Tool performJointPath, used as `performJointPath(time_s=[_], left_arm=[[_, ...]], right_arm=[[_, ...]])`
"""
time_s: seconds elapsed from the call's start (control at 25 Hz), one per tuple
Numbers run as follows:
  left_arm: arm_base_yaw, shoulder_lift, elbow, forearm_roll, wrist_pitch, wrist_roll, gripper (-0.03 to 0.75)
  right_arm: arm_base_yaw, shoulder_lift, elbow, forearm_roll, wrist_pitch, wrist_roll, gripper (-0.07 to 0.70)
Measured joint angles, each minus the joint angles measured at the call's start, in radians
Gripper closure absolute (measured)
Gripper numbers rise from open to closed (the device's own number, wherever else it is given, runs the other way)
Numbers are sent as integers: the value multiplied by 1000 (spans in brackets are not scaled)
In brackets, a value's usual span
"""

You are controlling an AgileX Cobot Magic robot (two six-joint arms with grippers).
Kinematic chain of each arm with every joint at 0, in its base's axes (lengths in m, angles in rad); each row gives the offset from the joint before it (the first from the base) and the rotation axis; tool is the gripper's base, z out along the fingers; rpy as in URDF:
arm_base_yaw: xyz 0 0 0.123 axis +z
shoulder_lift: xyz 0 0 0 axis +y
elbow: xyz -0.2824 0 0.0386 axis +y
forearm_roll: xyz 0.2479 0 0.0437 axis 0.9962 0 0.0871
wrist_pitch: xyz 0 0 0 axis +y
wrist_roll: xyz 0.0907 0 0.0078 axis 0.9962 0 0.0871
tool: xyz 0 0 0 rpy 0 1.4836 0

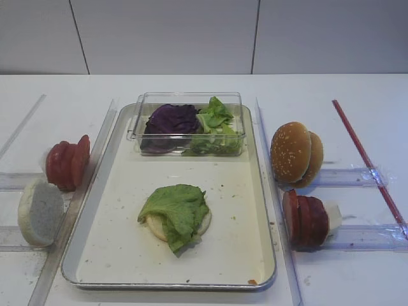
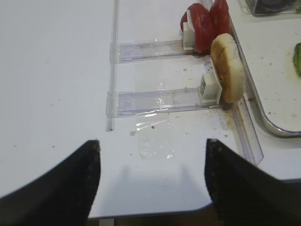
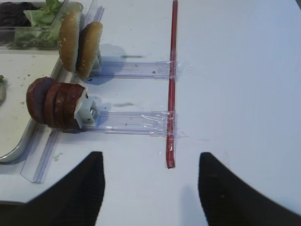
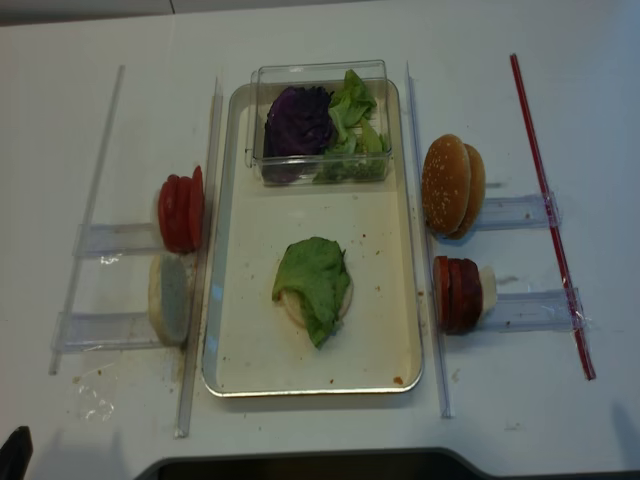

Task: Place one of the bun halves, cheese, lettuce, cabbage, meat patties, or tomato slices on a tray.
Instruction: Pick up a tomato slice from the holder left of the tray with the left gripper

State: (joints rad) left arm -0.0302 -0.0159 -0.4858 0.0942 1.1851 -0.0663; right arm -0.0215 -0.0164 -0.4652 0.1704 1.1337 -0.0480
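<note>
Bright even light, soft shadows, mild blur

- A clear plastic box [image 1: 189, 102] stands at the far end, its walls see-through.
- Clear plastic rails [image 4: 523, 211] are taped to the white table [image 1: 357, 89] on both sides.
- A thin red stick [image 4: 548, 210] lies on the right, crossing the ends of two rails.
- Small white holders [image 2: 209, 86] sit on the rails.
</note>
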Motion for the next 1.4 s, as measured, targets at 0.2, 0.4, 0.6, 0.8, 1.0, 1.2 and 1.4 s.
performJointPath(time_s=[0.2,0.4,0.6,0.8,1.0,1.2,1.4], left_arm=[[0,0,0,0,0,0,279],[0,0,0,0,0,0,279],[0,0,0,0,0,0,279],[0,0,0,0,0,0,279],[0,0,0,0,0,0,279],[0,0,0,0,0,0,279],[0,0,0,0,0,0,279]], right_arm=[[0,0,0,0,0,0,177],[0,0,0,0,0,0,177],[0,0,0,0,0,0,177],[0,0,0,0,0,0,178],[0,0,0,0,0,0,177],[0,0,0,0,0,0,178],[0,0,0,0,0,0,177]])
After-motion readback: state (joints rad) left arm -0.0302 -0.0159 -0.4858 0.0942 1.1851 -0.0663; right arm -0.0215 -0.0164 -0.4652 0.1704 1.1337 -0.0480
